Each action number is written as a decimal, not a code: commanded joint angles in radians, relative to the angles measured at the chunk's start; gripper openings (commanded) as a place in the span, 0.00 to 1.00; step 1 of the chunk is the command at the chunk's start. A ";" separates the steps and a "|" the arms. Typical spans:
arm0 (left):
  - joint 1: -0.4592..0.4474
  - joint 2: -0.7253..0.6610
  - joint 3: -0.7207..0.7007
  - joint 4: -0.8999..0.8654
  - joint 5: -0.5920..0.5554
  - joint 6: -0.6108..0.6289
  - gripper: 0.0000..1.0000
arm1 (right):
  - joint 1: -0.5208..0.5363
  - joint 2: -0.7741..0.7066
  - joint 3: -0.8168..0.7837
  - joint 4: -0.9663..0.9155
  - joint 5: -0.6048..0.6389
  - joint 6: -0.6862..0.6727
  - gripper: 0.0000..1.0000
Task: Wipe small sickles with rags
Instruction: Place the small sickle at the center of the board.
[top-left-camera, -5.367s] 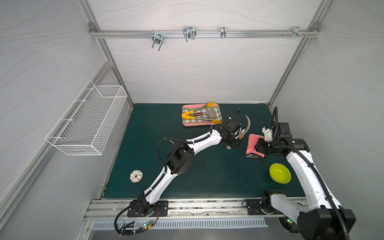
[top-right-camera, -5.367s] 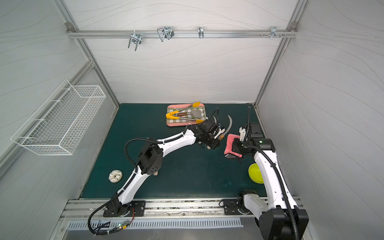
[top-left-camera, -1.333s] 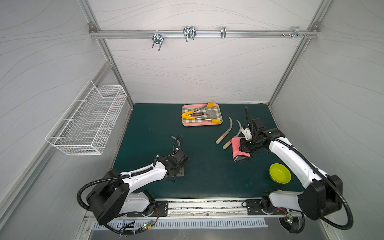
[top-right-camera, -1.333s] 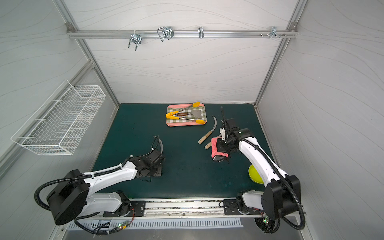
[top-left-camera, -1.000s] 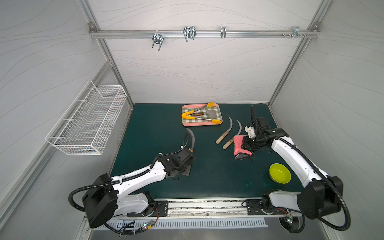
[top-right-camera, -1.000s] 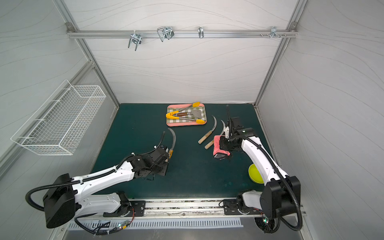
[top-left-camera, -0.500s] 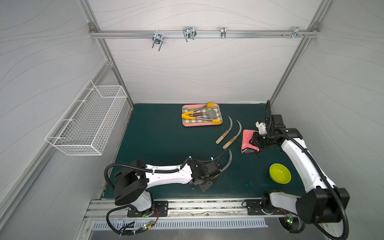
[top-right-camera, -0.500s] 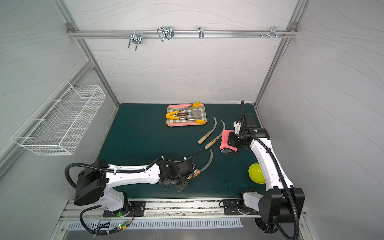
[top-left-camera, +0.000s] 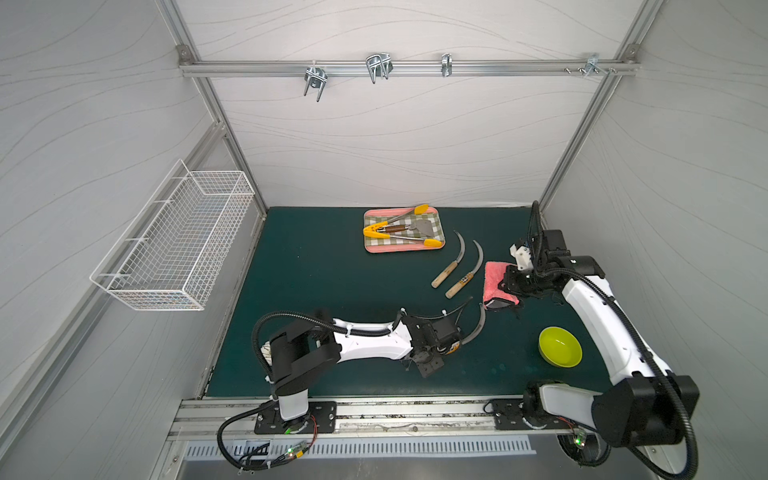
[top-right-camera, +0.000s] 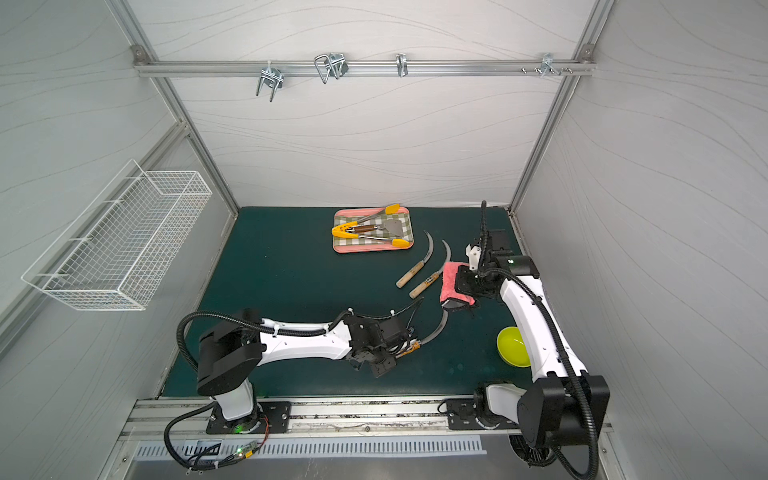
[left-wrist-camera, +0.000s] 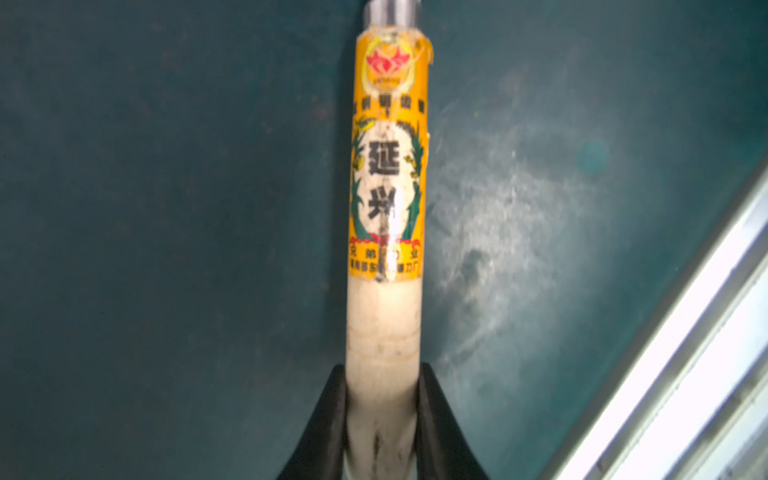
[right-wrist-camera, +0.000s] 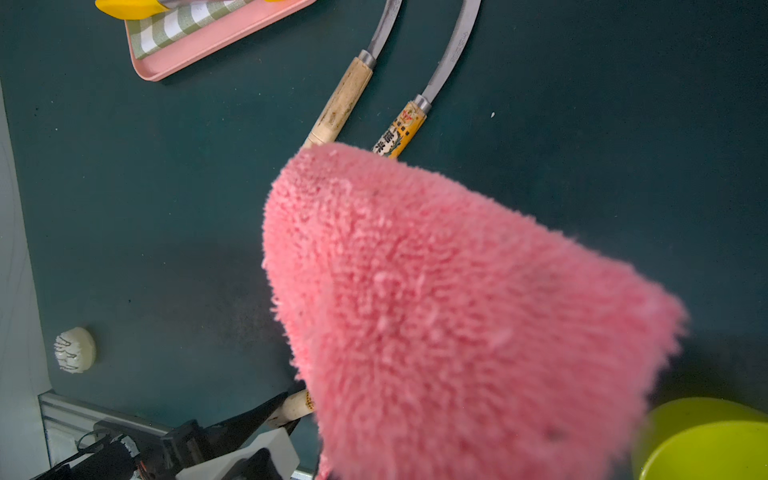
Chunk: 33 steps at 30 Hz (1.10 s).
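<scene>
A: So, what does the left gripper (left-wrist-camera: 381, 374) have?
B: It is clamped on the pale wooden handle of a sickle (left-wrist-camera: 386, 316), over the front middle of the green mat (top-left-camera: 316, 270). The orange label (left-wrist-camera: 387, 166) on the handle carries a red emblem and, on a white oval, a big black 延. The character below it and the small print are too blurred to read.
A: And the blade?
B: In both top views it curves up towards the pink rag (top-left-camera: 494, 278), its tip just beside the rag's dark lower edge. Touching or not, I cannot tell.
A: Who holds the rag?
B: The right gripper (top-left-camera: 508, 283), pinched tight on it. Two more lie side by side between the rag and the checked tray (top-left-camera: 405, 250): a plain-handled sickle (right-wrist-camera: 345, 95) and a labelled sickle (right-wrist-camera: 401, 131) with the same orange band
</scene>
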 joint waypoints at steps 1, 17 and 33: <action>0.028 0.034 0.046 0.066 0.006 0.007 0.00 | -0.005 -0.007 0.007 -0.025 -0.009 -0.017 0.10; 0.070 0.118 0.126 0.131 0.008 0.008 0.26 | -0.004 -0.003 -0.012 -0.023 -0.011 -0.019 0.12; 0.071 -0.091 -0.136 0.355 -0.016 -0.057 0.43 | 0.017 -0.008 0.000 -0.046 0.001 -0.017 0.13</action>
